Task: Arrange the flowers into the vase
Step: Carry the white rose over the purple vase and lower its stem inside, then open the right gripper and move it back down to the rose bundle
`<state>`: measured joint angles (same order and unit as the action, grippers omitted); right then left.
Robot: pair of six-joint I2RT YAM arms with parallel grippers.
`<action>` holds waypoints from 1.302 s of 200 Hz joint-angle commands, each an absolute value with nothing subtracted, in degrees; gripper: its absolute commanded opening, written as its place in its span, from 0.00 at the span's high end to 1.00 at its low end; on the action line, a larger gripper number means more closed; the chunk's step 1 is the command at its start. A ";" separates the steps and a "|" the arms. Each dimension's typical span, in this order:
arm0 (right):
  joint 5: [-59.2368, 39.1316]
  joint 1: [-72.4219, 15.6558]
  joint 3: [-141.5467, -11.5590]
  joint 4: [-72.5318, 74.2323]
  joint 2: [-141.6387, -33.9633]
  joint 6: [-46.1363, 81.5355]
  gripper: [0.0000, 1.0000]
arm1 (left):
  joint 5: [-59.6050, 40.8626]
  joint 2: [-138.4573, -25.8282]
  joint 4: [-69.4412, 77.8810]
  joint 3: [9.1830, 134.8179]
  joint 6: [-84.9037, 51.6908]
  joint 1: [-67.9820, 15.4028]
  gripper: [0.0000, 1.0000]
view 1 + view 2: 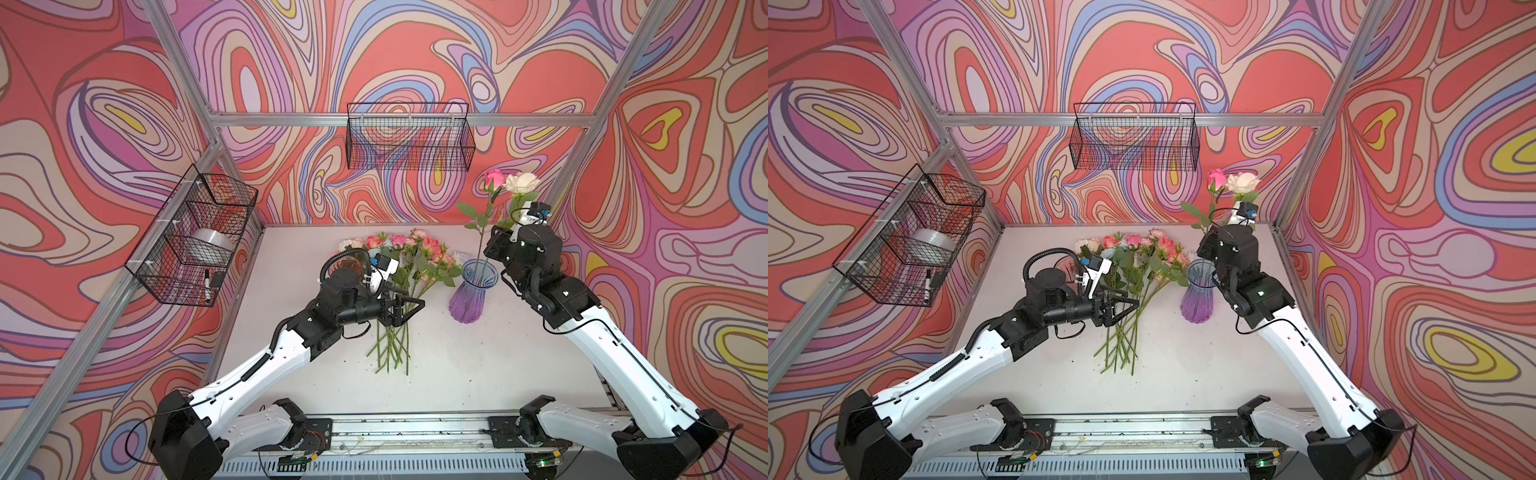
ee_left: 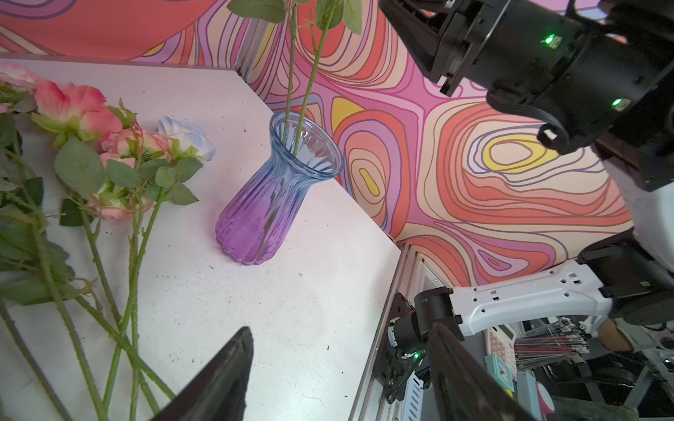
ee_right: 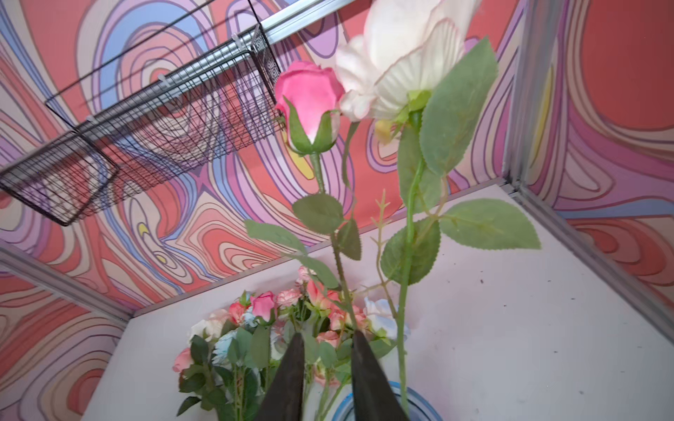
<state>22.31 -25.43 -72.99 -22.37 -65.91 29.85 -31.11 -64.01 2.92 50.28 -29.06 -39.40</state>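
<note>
Flowers (image 1: pixel 399 249) mostly lie heaped on the desk (image 1: pixel 457 374); 2 roses (image 1: pixel 519 183) stand in the vase (image 1: pixel 473 291). Right tool (image 3: pixel 324 339), jaws parted, straddles the pink one's stem, apparently letting go. Left tool (image 1: pixel 411 311) gapes empty over loose stems (image 1: pixel 392 349); next, pinch 1.

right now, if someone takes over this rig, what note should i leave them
Grippers: left gripper open and empty, poised over the stems lying on the table. Right gripper open above the vase, jaws apart by the pink rose's stem, apparently gripping nothing.
Done: pink rose and white rose stand in the vase.
Left: the pile of flowers on the table beside the vase has yet to go in.
</note>
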 commanded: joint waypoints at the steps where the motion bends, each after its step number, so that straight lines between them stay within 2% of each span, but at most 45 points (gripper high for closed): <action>1: 16.08 -29.62 -73.92 -23.08 -68.25 37.77 0.77 | -24.84 -61.52 -0.09 51.95 -26.32 -39.55 0.25; 24: 20.15 -37.07 -76.84 -26.25 -74.91 36.89 0.77 | -15.25 -57.71 -1.48 50.80 -24.58 -39.55 0.25; 77: 15.57 -38.92 -78.93 -31.84 -88.96 40.14 0.78 | 11.52 -44.74 2.78 43.51 -21.89 -39.55 0.23; 109: 14.20 -40.79 -82.23 -34.32 -99.40 41.50 0.81 | 25.30 -42.61 1.34 42.45 -22.83 -39.46 0.22; 129: 15.00 -41.22 -82.68 -34.60 -104.22 44.09 0.84 | 25.55 -43.30 0.58 42.83 -23.36 -39.30 0.21; 184: 10.25 -41.22 -86.70 -32.11 -114.38 44.46 0.81 | 19.92 -46.60 -1.00 44.33 -25.24 -39.29 0.21; 260: 7.95 -41.22 -88.76 -31.04 -119.86 44.91 0.81 | 17.81 -47.81 -1.49 44.97 -25.40 -39.29 0.21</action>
<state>8.91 -41.19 -87.44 -31.29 -117.91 44.29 18.83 -47.48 -0.75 43.11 -24.69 -39.38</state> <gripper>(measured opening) 0.189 0.787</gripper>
